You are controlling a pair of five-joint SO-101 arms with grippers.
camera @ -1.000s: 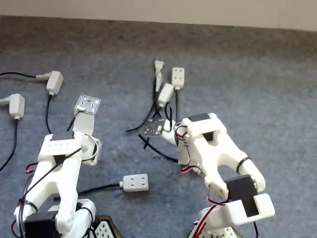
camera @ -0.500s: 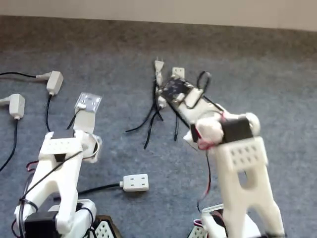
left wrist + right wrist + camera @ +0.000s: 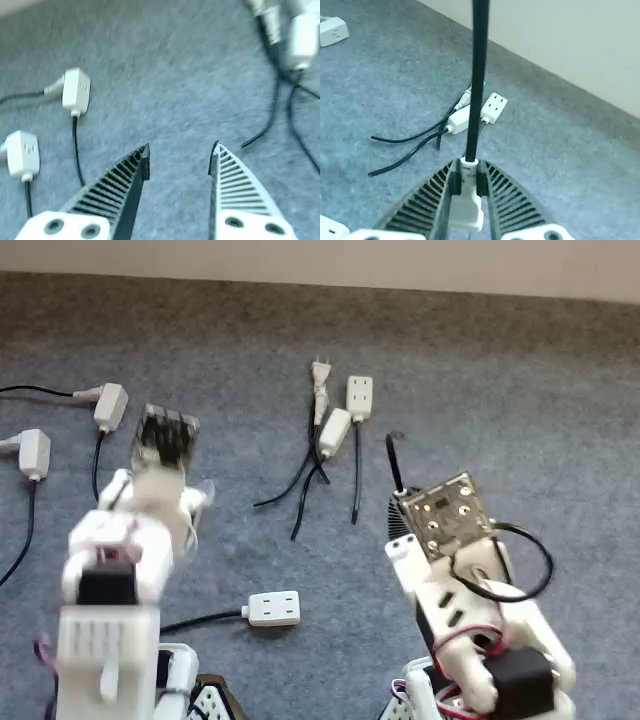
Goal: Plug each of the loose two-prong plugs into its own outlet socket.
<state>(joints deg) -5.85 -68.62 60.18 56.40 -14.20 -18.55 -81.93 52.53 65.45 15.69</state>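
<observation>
My right gripper is shut on a white two-prong plug, whose black cord stands stiffly up out of the jaws. In the high view that cord sticks out ahead of the right arm, short of the middle cluster. That cluster holds a loose plug and two white sockets. My left gripper hangs open over bare carpet, with two white sockets off to one side of it.
Another white socket lies near the front between the arms. Loose black cord ends trail from the middle cluster. A pale wall borders the grey carpet at the back.
The right arm lifted the plug and its cord high above the carpet. The left arm swung forward and its gripper now points toward bare carpet between the left sockets and the middle cluster.
</observation>
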